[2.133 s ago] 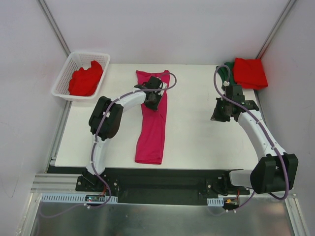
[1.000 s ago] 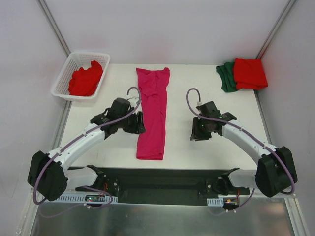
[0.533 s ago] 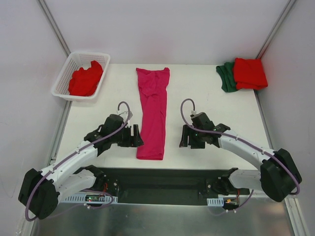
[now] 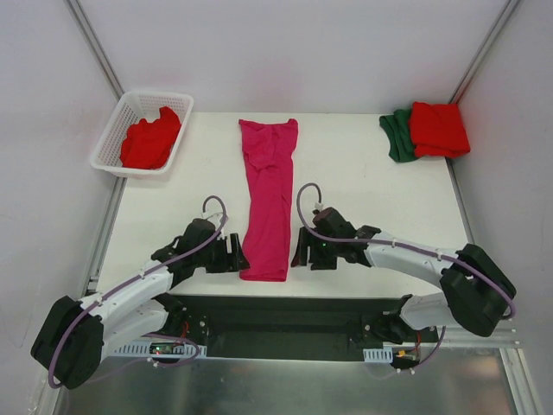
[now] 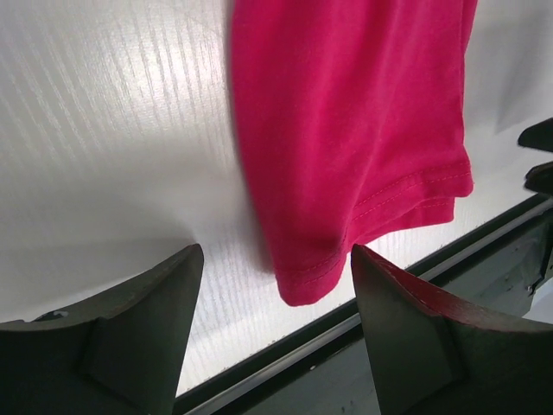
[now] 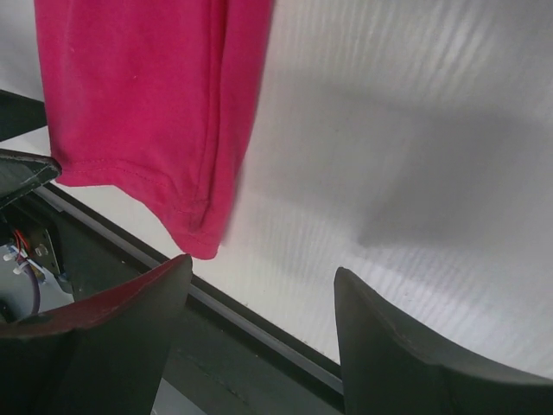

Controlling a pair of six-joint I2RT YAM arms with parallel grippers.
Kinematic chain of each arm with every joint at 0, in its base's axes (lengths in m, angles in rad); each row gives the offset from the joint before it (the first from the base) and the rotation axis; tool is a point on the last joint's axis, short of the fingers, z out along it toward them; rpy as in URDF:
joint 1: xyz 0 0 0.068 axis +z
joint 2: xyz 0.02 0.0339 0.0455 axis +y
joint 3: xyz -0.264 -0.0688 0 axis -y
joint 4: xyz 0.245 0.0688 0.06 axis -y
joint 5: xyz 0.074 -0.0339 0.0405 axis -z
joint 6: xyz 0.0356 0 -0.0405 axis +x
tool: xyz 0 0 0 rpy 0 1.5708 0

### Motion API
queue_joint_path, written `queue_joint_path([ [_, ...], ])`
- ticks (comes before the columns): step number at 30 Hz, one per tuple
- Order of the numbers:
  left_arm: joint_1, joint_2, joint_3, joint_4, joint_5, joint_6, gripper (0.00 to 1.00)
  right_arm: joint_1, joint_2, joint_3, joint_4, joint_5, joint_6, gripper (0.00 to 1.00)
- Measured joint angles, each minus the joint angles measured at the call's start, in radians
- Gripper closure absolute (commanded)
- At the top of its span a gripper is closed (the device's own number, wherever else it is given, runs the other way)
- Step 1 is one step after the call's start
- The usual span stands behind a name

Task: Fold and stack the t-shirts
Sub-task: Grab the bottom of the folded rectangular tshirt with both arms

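A magenta-pink t-shirt point(image 4: 270, 199) lies folded into a long narrow strip down the middle of the table, its hem point(image 5: 380, 212) at the near edge. My left gripper point(image 4: 235, 253) hovers open just left of the hem's near left corner point(image 5: 304, 281). My right gripper point(image 4: 299, 251) hovers open just right of the near right corner point(image 6: 200, 233). Neither holds anything. A folded red t-shirt point(image 4: 439, 128) rests on a folded dark green t-shirt point(image 4: 397, 135) at the far right corner. Another red t-shirt point(image 4: 151, 138) lies crumpled in the basket.
A white lattice basket point(image 4: 117, 130) sits at the table's far left corner. The table's near edge and a black rail point(image 4: 276, 307) run right below both grippers. Walls close in the left, right and back sides.
Both arms have swung down from mid-table to the shirt's near end, closing in on its two hem corners. Both grippers have opened wider. The magenta-pink shirt's hem has shifted slightly away from the near edge.
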Motion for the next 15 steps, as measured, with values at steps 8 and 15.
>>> queue_joint_path([
  [8,0.0,0.007,-0.022,0.078,0.003,-0.019,0.29,0.11,0.06,-0.011,0.104,0.002,0.105,0.3],
  [15,-0.001,0.025,-0.029,0.123,0.012,-0.026,0.31,0.126,0.135,-0.041,0.279,-0.037,0.2,0.31],
])
